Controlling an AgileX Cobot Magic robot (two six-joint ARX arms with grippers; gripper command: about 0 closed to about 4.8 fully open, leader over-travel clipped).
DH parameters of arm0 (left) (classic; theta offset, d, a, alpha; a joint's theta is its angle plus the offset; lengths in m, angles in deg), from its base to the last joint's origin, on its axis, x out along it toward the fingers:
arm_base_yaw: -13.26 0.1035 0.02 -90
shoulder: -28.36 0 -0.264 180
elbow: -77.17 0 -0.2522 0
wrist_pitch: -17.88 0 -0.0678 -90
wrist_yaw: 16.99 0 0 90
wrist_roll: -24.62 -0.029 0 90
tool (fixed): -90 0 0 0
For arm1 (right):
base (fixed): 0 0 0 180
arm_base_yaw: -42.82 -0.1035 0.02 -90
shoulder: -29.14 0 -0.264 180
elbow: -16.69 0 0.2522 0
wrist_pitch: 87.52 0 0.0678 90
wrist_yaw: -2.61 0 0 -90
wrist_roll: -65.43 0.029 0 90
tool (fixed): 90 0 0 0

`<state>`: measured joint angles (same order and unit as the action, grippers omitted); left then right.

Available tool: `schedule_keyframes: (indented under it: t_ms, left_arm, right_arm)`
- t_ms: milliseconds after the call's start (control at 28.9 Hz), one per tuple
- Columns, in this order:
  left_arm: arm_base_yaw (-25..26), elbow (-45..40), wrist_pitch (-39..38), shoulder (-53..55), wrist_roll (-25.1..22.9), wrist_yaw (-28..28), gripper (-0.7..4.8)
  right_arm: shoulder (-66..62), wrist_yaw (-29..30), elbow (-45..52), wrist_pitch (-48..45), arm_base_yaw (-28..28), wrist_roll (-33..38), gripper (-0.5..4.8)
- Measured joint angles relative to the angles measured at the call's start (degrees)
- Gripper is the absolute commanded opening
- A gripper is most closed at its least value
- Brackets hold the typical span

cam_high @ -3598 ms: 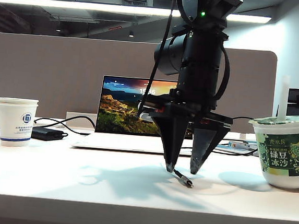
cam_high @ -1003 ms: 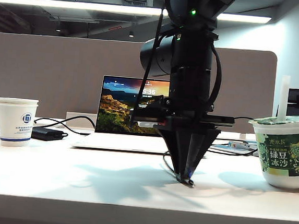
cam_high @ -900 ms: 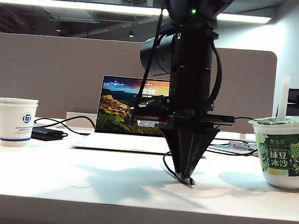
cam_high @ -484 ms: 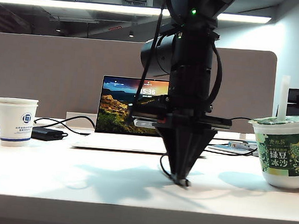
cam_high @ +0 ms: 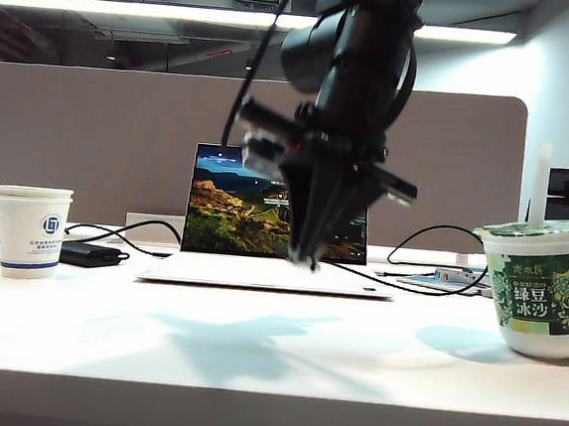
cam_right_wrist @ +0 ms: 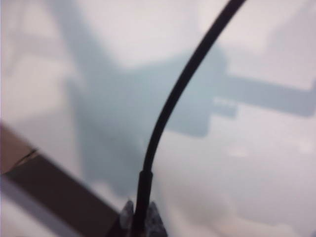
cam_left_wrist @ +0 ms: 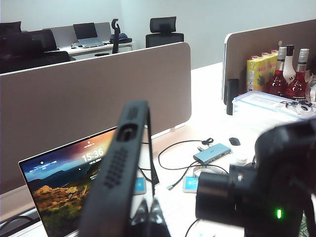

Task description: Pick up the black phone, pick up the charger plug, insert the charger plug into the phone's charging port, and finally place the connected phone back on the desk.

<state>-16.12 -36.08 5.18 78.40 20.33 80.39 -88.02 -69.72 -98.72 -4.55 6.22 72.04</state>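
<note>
The black phone (cam_left_wrist: 114, 173) stands edge-on in the air in the left wrist view, its charging port (cam_left_wrist: 128, 132) showing as an oblong slot on the short edge. My left gripper (cam_left_wrist: 147, 216) is shut on it, high above the desk (cam_high: 252, 360). My right gripper (cam_high: 307, 258) hangs tilted above the desk in front of the laptop. It is shut on the charger plug (cam_high: 312, 266). In the right wrist view the plug's dark collar (cam_right_wrist: 143, 190) sits between the right gripper's (cam_right_wrist: 139, 216) fingertips and the black cable (cam_right_wrist: 187, 84) runs away over the desk (cam_right_wrist: 256, 173). The metal tip is hidden there.
An open laptop (cam_high: 255, 210) stands at the back middle, a paper cup (cam_high: 30, 231) and power brick (cam_high: 89, 254) at the left. A green dessert cup (cam_high: 542, 285) with a straw is at the right. The cable (cam_high: 431, 248) loops behind the right arm toward a hub (cam_left_wrist: 211, 153).
My right gripper, open over the plug at first, closed on it, then rose off the desk and tilted, its tips swinging left. The cable lifted with it. The left arm stayed still.
</note>
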Motion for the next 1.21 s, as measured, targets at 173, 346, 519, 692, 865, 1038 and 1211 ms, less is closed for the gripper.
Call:
schedule_keyframes:
  t_ms: [173,346,519,692,865,1038,1211]
  left_arm:
    - [0.00,0.00,0.00,0.00,0.00,0.02,-0.07]
    - [0.00,0.00,-0.02,0.00,0.00,0.00,-0.07]
    - [0.00,0.00,0.00,0.00,0.00,0.02,-0.07]
    - [0.00,0.00,0.00,0.00,0.00,0.04,-0.07]
    - [0.00,0.00,0.00,0.00,0.00,0.04,-0.07]
    - [0.00,0.00,0.00,0.00,0.00,0.04,-0.07]
    - [0.00,0.00,0.00,0.00,0.00,0.04,-0.07]
  right_arm:
    - [0.63,7.21,-6.08,4.09,2.25,-1.90,-0.04]
    - [2.99,12.13,-8.98,4.24,5.07,-3.23,-0.04]
    - [3.54,19.98,-11.69,3.13,8.15,-4.85,-0.04]
    - [3.34,29.42,-12.24,-0.07,10.08,-4.98,0.00]
    - [3.34,37.79,-12.24,-3.82,10.32,-5.01,0.65]
    - [3.34,40.65,-12.24,-7.10,10.32,-5.05,0.63]
    - [3.34,40.68,-12.24,-8.24,10.32,-5.03,0.49]
